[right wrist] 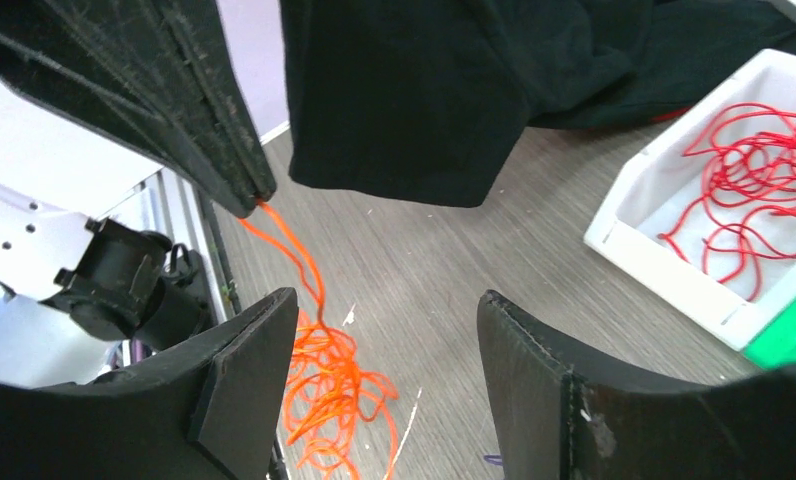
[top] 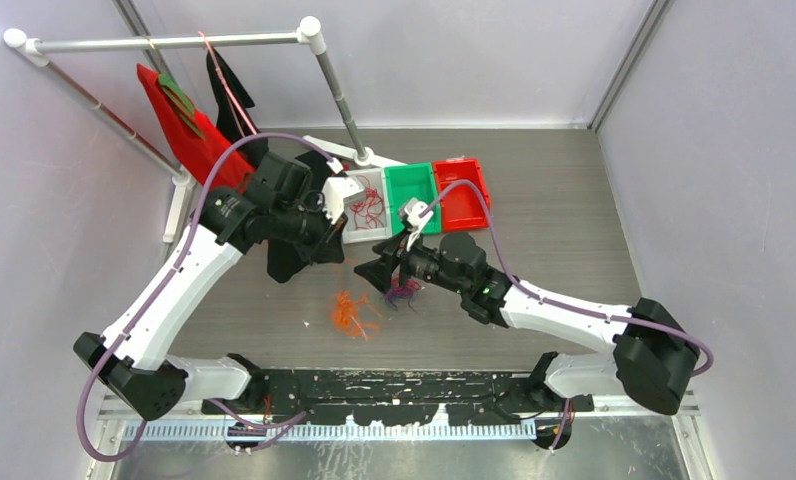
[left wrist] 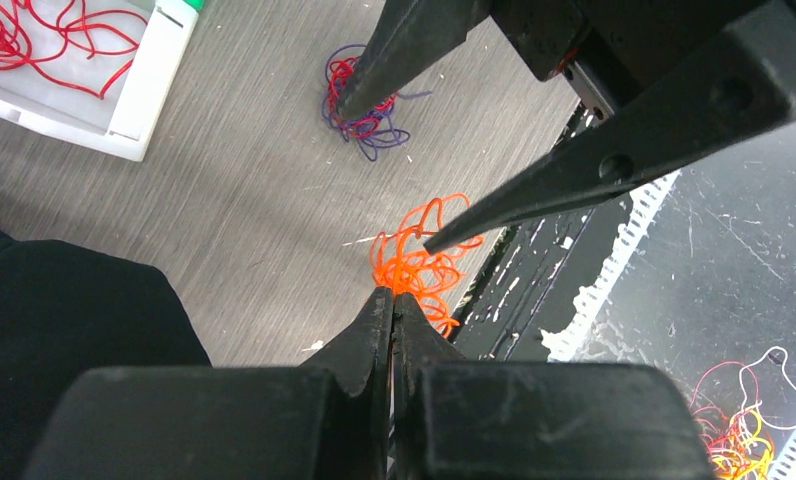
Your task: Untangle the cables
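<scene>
Grey wood-grain desk (top: 574, 220), white bin (top: 366, 215) at the back. Orange cable clump (top: 349, 313) hangs above the desk, arm-base side of the bin. Left hand (left wrist: 392, 300) clenched on one orange strand (right wrist: 299, 250) that slopes down to the clump. Right hand (right wrist: 384, 300) spread, empty, just beside that strand, and looks the nearer taker. Purple-red clump (left wrist: 364, 105) beneath it.

Counted from above: two robot arms, left arm (top: 189, 270) and right arm (top: 564, 305); three bins, a white bin (top: 369, 237), a green bin (top: 411, 185), a red bin (top: 461, 195); three clumps, red cables (top: 369, 205), orange cables (top: 349, 313), purple cables (top: 404, 291); one rack (top: 174, 42); two hanging garments, red garment (top: 179, 125) and black garment (top: 224, 85).
</scene>
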